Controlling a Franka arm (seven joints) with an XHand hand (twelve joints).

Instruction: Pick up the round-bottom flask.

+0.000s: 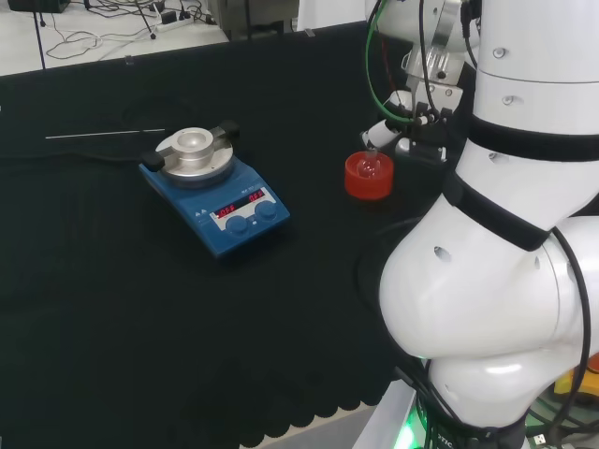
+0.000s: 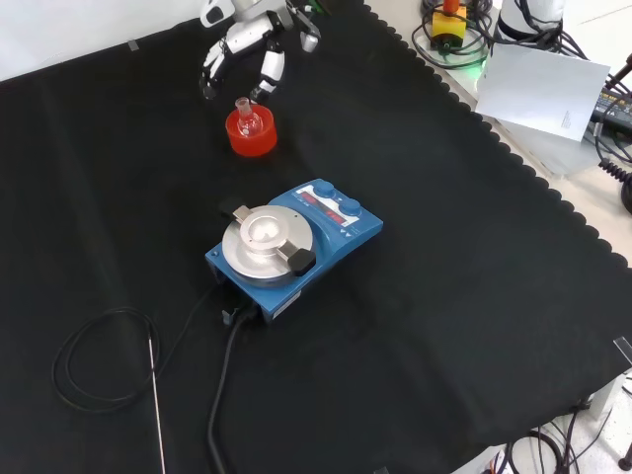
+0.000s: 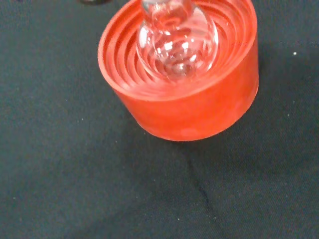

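A small clear round-bottom flask (image 2: 244,115) sits upright in a red ribbed ring stand (image 2: 252,136) on the black cloth. The wrist view looks down at the flask's bulb (image 3: 177,41) resting in the stand (image 3: 189,112). In the head view the flask (image 1: 372,161) and stand (image 1: 368,180) lie just left of the arm's white links. The hand (image 2: 242,49) hangs just beyond the flask in the front view, fingers spread and pointing down just behind the neck without touching it. In the head view the hand (image 1: 393,126) is above and right of the stand.
A blue hotplate stirrer (image 2: 293,242) with a round metal top stands in the middle of the cloth, nearer the front camera than the stand. Its black cable (image 2: 104,365) coils at the front view's left beside a thin metal rod (image 2: 156,400).
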